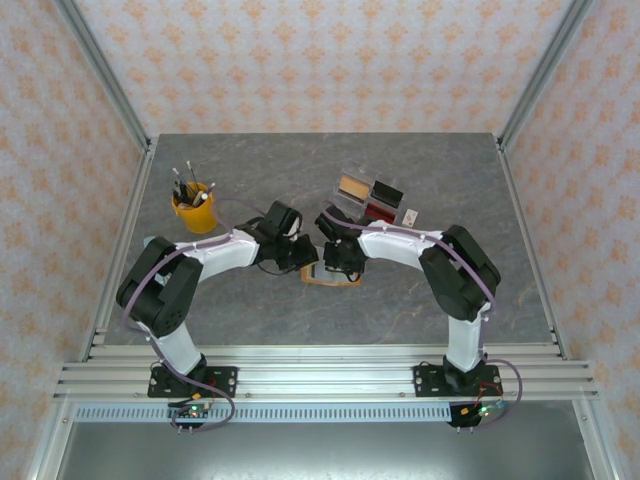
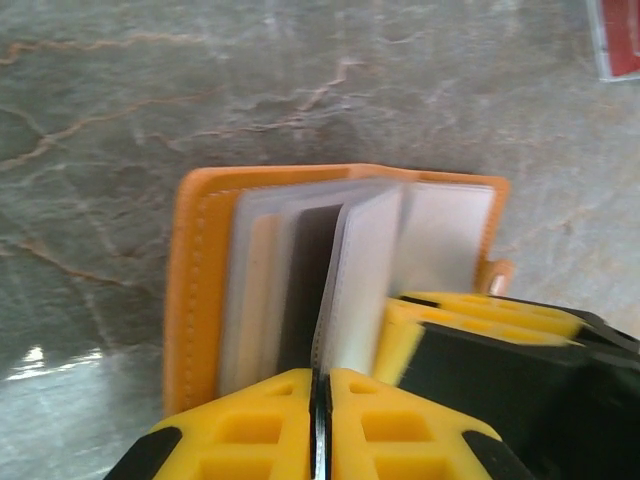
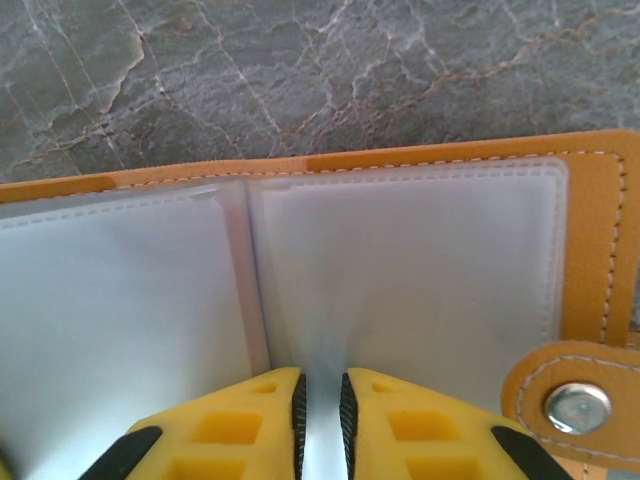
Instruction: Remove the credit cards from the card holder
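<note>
The card holder (image 1: 335,285) lies open at the middle of the table (image 1: 250,160), between the two arms. In the left wrist view its clear sleeves fan up at the centre of the frame. The left pincer (image 2: 320,385), at the bottom edge, is pinched almost closed on one upright sleeve (image 2: 360,270). The right pincer (image 3: 322,385), bottom centre of its own view, is nipped on a flat sleeve (image 3: 400,270). Opening looks done. A dark shape (image 2: 305,285) between the sleeves may be a card, so I judge the pulling-out is all left.
</note>
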Controlling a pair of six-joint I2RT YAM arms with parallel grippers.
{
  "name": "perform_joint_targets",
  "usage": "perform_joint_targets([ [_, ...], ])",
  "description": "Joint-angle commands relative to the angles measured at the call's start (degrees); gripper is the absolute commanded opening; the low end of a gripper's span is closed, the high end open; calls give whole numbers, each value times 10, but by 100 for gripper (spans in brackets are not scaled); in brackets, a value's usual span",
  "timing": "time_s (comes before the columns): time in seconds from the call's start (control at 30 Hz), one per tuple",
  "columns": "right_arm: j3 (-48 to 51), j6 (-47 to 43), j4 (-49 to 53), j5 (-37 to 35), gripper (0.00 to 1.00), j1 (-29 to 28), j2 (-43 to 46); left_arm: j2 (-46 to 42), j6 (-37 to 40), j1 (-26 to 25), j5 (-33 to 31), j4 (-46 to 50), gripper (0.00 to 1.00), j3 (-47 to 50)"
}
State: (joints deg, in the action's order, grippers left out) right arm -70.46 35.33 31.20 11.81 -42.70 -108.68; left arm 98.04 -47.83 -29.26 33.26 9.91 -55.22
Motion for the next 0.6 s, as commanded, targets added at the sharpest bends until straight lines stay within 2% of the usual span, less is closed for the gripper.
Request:
perform_joint_targets([
  [0.0,22,-1,0,-4,20,4,-7,-13,13,-8,39,-38,13,3],
  [0.33,42,4,-22,10,20,15,31,6,20,-18,44,-26,15,-13],
  [0.57,68,10,-46,9,20,21,77,11,20,-20,12,-6,19,-21],
])
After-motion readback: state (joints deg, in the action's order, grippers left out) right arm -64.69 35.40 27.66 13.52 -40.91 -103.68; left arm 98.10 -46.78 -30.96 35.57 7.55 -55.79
